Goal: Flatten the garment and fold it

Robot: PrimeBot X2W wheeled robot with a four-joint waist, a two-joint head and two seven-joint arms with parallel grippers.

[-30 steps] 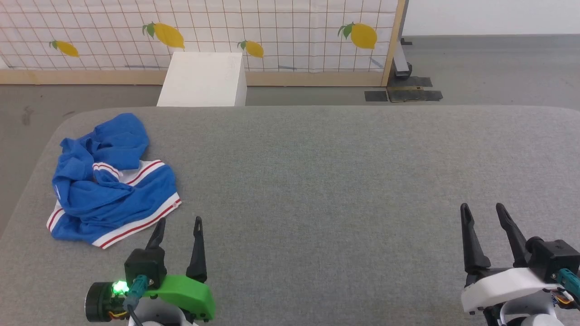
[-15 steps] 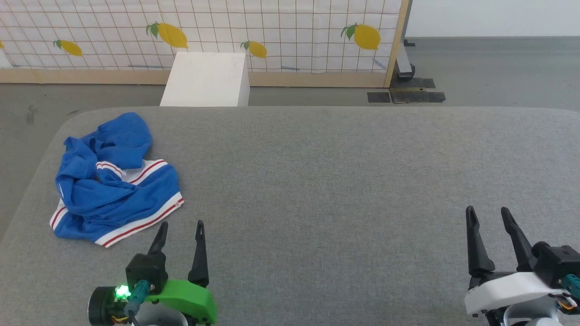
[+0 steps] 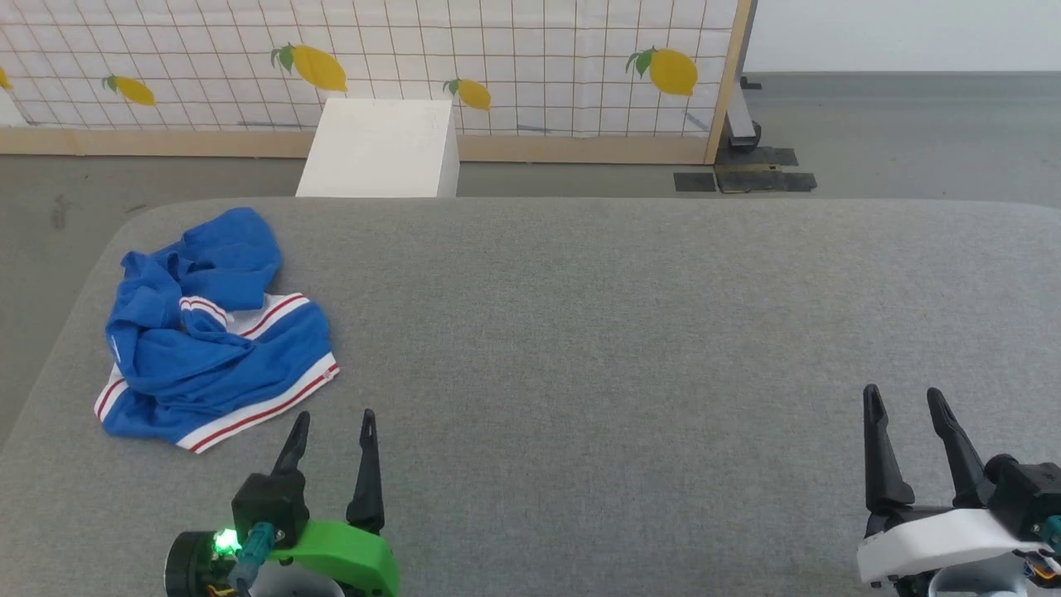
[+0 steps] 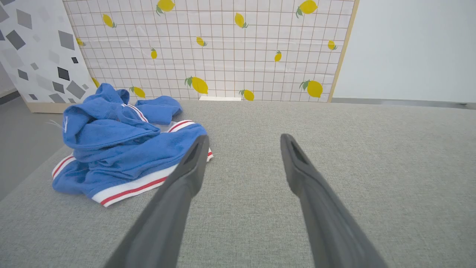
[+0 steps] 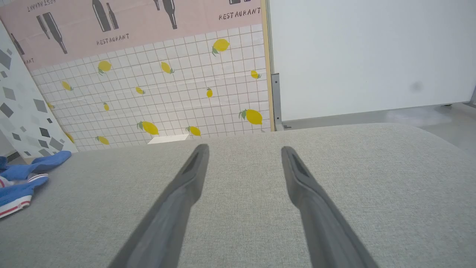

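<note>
The garment lies crumpled in a heap at the left end of the grey table, bright blue with white, red-striped trim along its near edge. In the left wrist view the garment sits just left of and beyond my fingers. My left gripper stands open near the table's front edge, a short way to the right of the heap's near corner, holding nothing. My right gripper is open too, far to the right, with bare table between its fingers. The right wrist view catches the garment at its left edge.
A white box stands on the floor beyond the table's far edge. Behind it runs a lemon-patterned tiled panel with a wooden frame. Grey floor borders the table's rounded left corner. The table's middle and right are bare cloth.
The whole head view has shifted slightly down and right, so the camera moved. Both grippers sit a little lower in the picture. The garment lies as before.
</note>
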